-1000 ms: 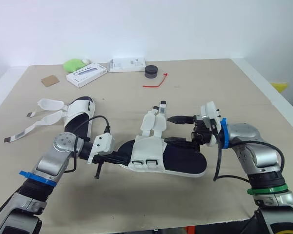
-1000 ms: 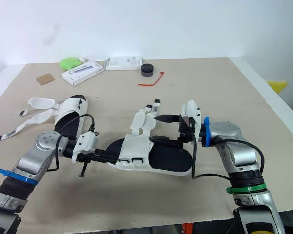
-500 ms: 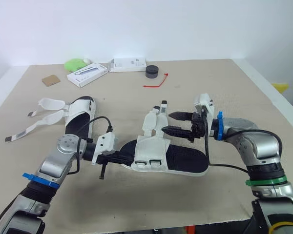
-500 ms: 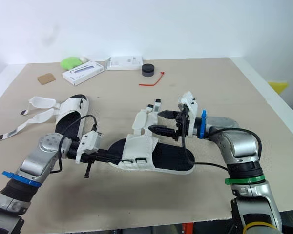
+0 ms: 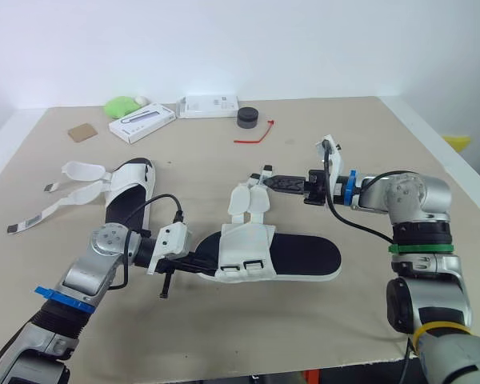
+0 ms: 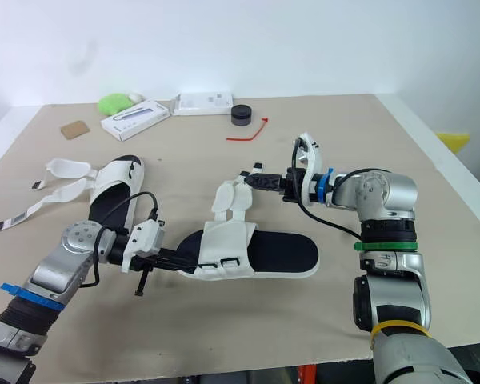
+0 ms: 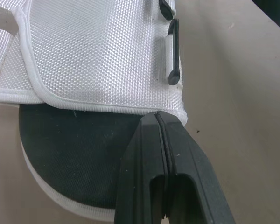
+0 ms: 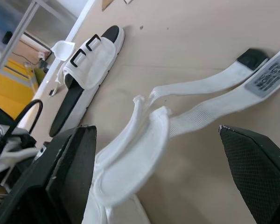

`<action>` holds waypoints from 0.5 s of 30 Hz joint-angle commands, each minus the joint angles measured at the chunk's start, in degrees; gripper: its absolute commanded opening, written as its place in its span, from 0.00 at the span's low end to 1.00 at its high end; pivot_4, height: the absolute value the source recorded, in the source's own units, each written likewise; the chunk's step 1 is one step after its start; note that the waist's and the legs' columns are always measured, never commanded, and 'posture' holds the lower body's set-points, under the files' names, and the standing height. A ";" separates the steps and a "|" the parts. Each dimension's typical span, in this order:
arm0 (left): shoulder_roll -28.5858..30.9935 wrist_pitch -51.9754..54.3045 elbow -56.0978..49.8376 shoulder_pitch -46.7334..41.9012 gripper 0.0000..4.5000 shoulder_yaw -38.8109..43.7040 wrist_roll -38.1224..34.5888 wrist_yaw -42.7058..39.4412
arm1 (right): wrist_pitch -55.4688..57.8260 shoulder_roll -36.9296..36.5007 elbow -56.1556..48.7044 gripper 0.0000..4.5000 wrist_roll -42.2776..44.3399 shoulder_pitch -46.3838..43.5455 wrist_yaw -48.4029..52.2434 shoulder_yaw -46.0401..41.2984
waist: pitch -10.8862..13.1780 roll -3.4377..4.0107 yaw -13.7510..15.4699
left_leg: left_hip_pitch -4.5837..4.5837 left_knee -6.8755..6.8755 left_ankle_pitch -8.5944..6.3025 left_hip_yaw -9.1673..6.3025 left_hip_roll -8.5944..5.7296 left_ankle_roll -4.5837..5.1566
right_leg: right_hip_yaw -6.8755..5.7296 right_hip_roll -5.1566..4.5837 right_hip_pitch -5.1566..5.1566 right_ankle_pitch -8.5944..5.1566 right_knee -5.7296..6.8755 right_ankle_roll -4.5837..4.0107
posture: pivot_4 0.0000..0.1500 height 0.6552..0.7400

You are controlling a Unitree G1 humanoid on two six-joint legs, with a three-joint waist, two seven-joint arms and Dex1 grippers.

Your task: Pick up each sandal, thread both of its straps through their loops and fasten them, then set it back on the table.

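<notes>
beige counter [image 5: 224, 336] against plain white wall [image 5: 224, 48], sandal [image 5: 292, 258] lying flat mid-counter, straps loose, left gripper [image 5: 194, 262] pressed closed at its toe flap, right gripper [image 5: 274, 182] spread wide by strap ends, second sandal [image 5: 132, 188] further left

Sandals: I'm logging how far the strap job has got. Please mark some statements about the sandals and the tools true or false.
1. The near sandal has its straps out of their loops. True.
2. The right tool is shut on a strap. False: it is open, with the strap ends just ahead of it.
3. The left tool is shut, at the near sandal's edge. True.
4. The far sandal is already fastened. False: its straps lie spread loose on the table.
</notes>
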 commanded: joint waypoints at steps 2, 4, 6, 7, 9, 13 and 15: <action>0.62 -0.57 0.37 -0.22 0.00 -0.11 0.90 -0.24 | 3.20 1.05 1.69 1.00 0.58 -2.23 -0.36 -0.51 | 0.00 0.01 0.00 | -0.09 0.00 0.00 0.01 -0.02 0.00 | 0.02 -0.02 -0.06 0.11 0.00 -0.18 | 1.00 1.00; 0.77 -0.53 -0.08 0.08 0.00 -0.06 0.86 -0.14 | 4.10 1.28 2.42 1.00 0.24 -1.98 -0.33 -0.16 | 0.00 0.01 -0.01 | -0.11 0.00 0.00 0.00 -0.02 0.00 | 0.01 -0.04 -0.09 0.11 -0.02 -0.17 | 1.00 1.00; 0.83 -0.60 -0.29 0.31 0.00 -0.01 0.86 -0.02 | 5.38 1.87 3.23 1.00 0.46 -2.23 -0.75 -0.65 | 0.00 0.01 0.00 | -0.11 0.00 0.00 0.00 -0.03 0.00 | 0.01 -0.06 -0.16 0.13 -0.02 -0.16 | 1.00 1.00; 0.86 -0.63 -0.39 0.38 0.00 -0.04 0.86 -0.03 | 5.44 2.30 3.78 1.00 0.37 -2.47 -0.96 -0.75 | 0.00 0.01 -0.01 | -0.11 0.00 0.00 0.00 -0.03 0.01 | 0.01 -0.06 -0.16 0.13 -0.02 -0.16 | 1.00 1.00; 0.87 -0.67 -0.55 0.48 0.00 -0.11 0.85 0.00 | 4.92 3.01 5.23 1.00 -0.17 -3.05 -0.91 -0.37 | -0.01 0.01 -0.03 | -0.14 0.00 0.00 0.01 -0.02 0.01 | 0.01 -0.05 -0.17 0.13 -0.02 -0.17 | 1.00 1.00; 0.86 -1.01 -0.80 0.54 0.00 -0.26 0.85 0.14 | 2.16 5.23 11.69 1.00 -1.41 -6.22 -2.37 -2.05 | -0.01 0.01 -0.07 | -0.15 0.00 0.00 0.02 -0.01 0.00 | 0.01 -0.02 -0.17 0.14 -0.01 -0.16 | 1.00 1.00; 0.86 -1.11 -1.04 0.63 0.00 -0.38 0.86 0.23 | -0.22 6.56 16.10 1.00 -1.83 -8.29 -3.62 -3.83 | -0.01 0.01 -0.10 | -0.13 0.00 0.00 0.04 0.00 0.00 | 0.03 0.00 -0.17 0.16 -0.01 -0.16 | 1.00 1.00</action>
